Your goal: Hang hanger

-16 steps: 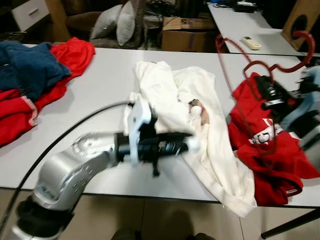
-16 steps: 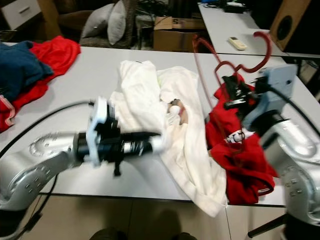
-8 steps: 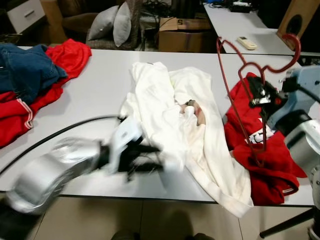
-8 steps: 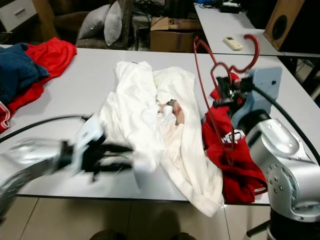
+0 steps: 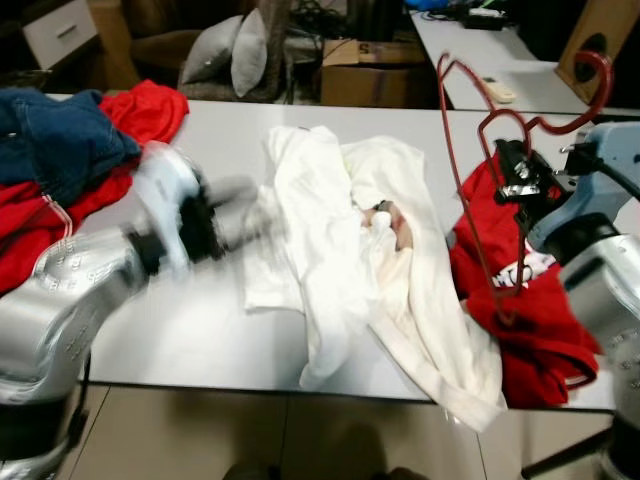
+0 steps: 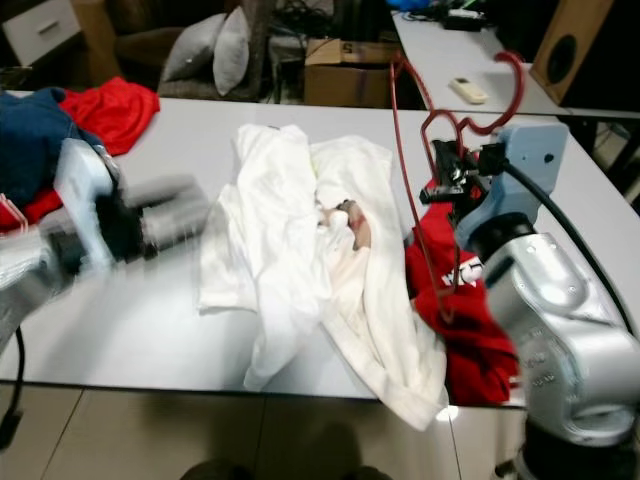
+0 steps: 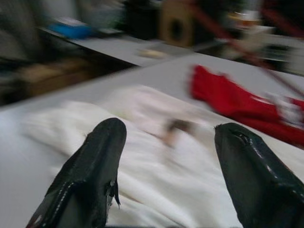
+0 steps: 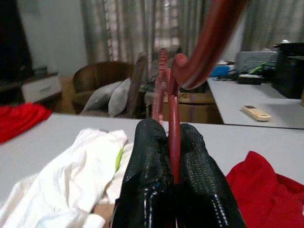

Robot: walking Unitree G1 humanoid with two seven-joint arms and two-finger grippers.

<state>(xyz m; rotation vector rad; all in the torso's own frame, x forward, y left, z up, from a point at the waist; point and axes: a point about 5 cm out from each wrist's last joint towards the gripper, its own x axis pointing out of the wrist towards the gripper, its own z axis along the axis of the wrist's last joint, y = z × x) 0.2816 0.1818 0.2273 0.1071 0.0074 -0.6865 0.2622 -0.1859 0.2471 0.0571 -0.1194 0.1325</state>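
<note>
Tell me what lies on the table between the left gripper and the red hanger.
The white garment lies between the left gripper and the red hanger, seen in both eye views.

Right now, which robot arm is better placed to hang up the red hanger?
The right: its tool is already shut on the red hanger, held upright. The left tool is open above the white garment.

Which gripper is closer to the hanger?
Right. The right gripper is clamped on the hanger; the left gripper hangs open over the white cloth, across the table.
</note>
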